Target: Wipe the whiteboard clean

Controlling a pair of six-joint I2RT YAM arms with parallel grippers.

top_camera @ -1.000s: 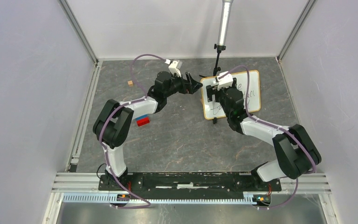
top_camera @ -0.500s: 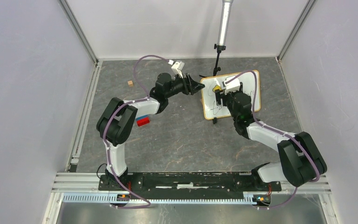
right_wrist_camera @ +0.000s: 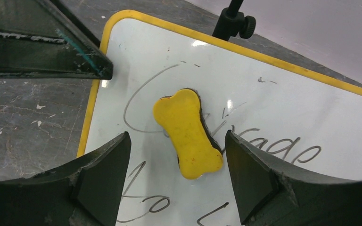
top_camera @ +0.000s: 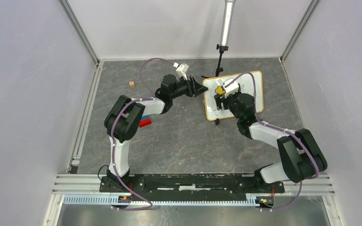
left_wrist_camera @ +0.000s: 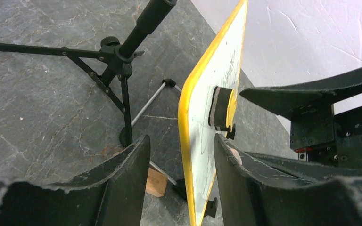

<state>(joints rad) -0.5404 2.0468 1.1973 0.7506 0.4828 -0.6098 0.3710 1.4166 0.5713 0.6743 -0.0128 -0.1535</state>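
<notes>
The whiteboard (top_camera: 255,90) has a yellow frame and stands tilted at the back right, with dark handwriting on it. A yellow bone-shaped eraser (top_camera: 220,89) clings to its upper left face. My left gripper (top_camera: 199,87) is open. In the left wrist view its fingers (left_wrist_camera: 181,139) straddle the board's yellow left edge (left_wrist_camera: 185,113) without touching it, and the eraser (left_wrist_camera: 220,109) shows beyond. My right gripper (top_camera: 222,100) is open over the board. In the right wrist view (right_wrist_camera: 176,139) the eraser (right_wrist_camera: 188,134) lies between its fingers, ungripped, on the board (right_wrist_camera: 283,103).
A black tripod stand (top_camera: 220,56) with a metal pole stands just behind the board, close to my left gripper (left_wrist_camera: 118,66). A small wood cube (top_camera: 132,84) lies at back left. Red and blue blocks (top_camera: 144,121) lie by the left arm. A wood block (left_wrist_camera: 156,182) sits behind the board.
My right gripper has shifted slightly over the board's left part, uncovering the yellow eraser stuck there. My left gripper has moved slightly right at the board's left edge.
</notes>
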